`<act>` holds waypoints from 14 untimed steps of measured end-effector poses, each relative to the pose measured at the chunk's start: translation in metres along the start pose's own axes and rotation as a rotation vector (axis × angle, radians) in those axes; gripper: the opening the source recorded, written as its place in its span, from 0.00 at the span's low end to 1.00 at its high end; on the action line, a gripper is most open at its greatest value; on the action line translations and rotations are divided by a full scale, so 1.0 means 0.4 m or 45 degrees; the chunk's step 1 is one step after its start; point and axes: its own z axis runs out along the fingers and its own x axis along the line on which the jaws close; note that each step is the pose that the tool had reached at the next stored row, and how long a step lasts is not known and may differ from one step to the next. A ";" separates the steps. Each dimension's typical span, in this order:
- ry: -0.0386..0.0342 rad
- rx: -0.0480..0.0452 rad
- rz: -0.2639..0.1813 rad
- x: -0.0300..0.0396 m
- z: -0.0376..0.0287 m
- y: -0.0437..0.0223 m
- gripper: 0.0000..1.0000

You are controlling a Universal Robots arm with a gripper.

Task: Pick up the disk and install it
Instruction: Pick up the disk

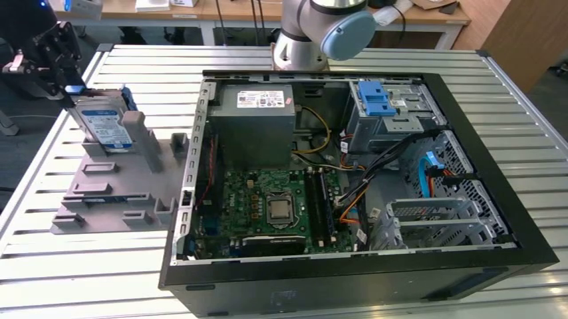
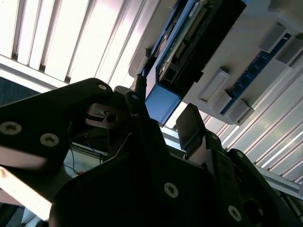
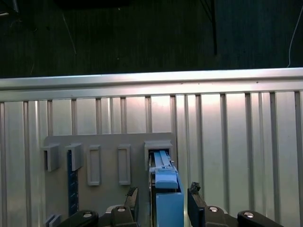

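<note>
- While the disk (image 1: 102, 124) stands on edge in a slot of the grey holder (image 1: 93, 179), its blue carrier end stays exposed for grasping.
- Gripper (image 3: 163, 190): jaws apart, one finger either side of the carrier, not yet clamping.
- Open computer case (image 1: 355, 279): beside the holder, toward the exterior view's right, with its interior facing upward, presumably for access from above.

Slatted metal table (image 1: 89, 279) bearing grey fixture (image 1: 98, 193) and open computer case (image 1: 355, 267)
</note>
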 end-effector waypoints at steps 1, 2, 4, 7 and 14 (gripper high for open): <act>0.0001 0.000 0.000 0.000 0.001 -0.001 0.53; 0.0002 0.000 -0.001 0.000 0.002 -0.001 0.53; 0.0001 0.000 -0.004 0.000 0.003 -0.001 0.53; 0.0001 0.001 -0.036 0.000 0.007 -0.001 0.53; 0.0002 0.001 -0.066 -0.005 0.025 -0.001 0.53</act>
